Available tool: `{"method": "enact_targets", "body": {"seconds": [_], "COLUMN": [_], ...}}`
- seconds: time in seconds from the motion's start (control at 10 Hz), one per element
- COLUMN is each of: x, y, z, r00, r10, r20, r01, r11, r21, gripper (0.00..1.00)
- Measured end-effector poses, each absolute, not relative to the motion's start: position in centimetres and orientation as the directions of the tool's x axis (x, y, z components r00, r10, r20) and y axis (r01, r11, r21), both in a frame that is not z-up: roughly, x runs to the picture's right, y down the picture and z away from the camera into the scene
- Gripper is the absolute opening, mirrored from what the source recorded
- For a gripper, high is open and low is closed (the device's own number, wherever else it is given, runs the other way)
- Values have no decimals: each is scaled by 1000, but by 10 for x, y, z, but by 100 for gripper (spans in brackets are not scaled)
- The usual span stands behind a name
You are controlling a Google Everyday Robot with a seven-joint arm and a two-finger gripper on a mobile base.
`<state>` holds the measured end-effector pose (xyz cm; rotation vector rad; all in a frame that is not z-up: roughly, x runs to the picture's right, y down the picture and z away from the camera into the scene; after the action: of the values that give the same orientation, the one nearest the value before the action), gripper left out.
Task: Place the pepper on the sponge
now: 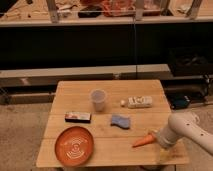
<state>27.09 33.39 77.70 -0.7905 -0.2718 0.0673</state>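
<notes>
The pepper (143,140) is a slim orange tapered piece lying low over the table's front right part, pointing left. Its thick end meets my gripper (158,137), which sits at the tip of the white arm coming in from the lower right. The sponge (120,121), a small blue-grey pad, lies flat near the table's middle, a short way up and left of the pepper's tip. Nothing rests on the sponge.
A wooden table (65,92) carries a clear cup (98,100) behind the sponge, a white oblong item (138,102) at the back right, a flat black-and-white box (78,117) at the left and a round orange plate (74,146) at the front left. Shelving stands behind.
</notes>
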Motion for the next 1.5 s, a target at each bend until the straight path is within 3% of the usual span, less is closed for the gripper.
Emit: {"method": "enact_targets", "body": {"seconds": [0.2, 0.3, 0.4, 0.6, 0.7, 1.2, 1.5], "x": [271, 271, 271, 273, 273, 273, 239], "y": [334, 334, 332, 327, 328, 331, 326], "z": [777, 777, 776, 773, 771, 769, 728], "r00": [963, 963, 963, 963, 963, 964, 974], "r10": [161, 161, 162, 162, 160, 158, 70], "r20": [216, 216, 216, 214, 216, 215, 213], "r01": [41, 41, 40, 39, 42, 45, 95], "r11": [703, 703, 705, 706, 703, 698, 733], "r21": [-710, -710, -708, -707, -710, -715, -674], "gripper": [59, 57, 59, 77, 80, 80, 80]}}
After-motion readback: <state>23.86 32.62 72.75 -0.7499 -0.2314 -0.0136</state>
